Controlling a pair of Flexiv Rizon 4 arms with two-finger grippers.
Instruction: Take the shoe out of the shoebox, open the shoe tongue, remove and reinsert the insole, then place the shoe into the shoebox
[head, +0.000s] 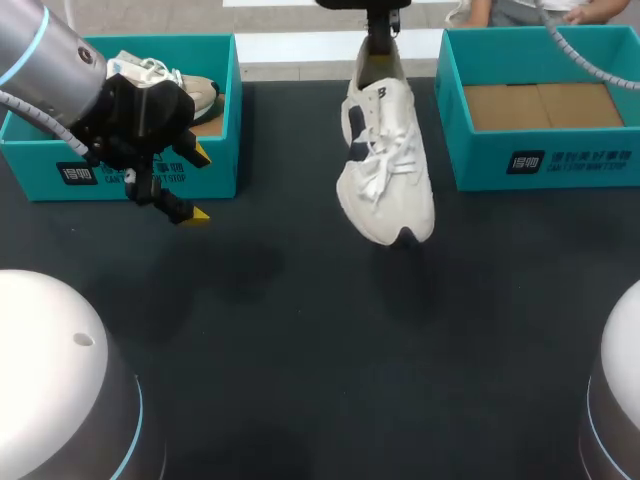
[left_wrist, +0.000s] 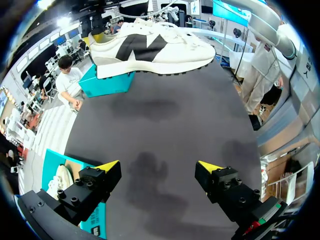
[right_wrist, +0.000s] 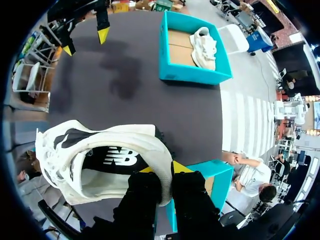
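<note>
The dark worktop (head: 300, 350) carries 2 teal shoeboxes. The left shoebox (head: 60, 170) has 1 pale shoe (head: 160, 80) lying in it; the right shoebox (head: 560, 165) shows a brown cardboard floor. Between them the white shoe (head: 385, 170) is held off the surface, its shadow lying apart from it. The right end effector (right_wrist: 165, 169) is clamped on the heel collar, 1 finger inside and 1 outside. The left end effector (head: 198, 185) hovers just in front of the left shoebox, its 2 fingers wide apart, holding nothing.
</note>
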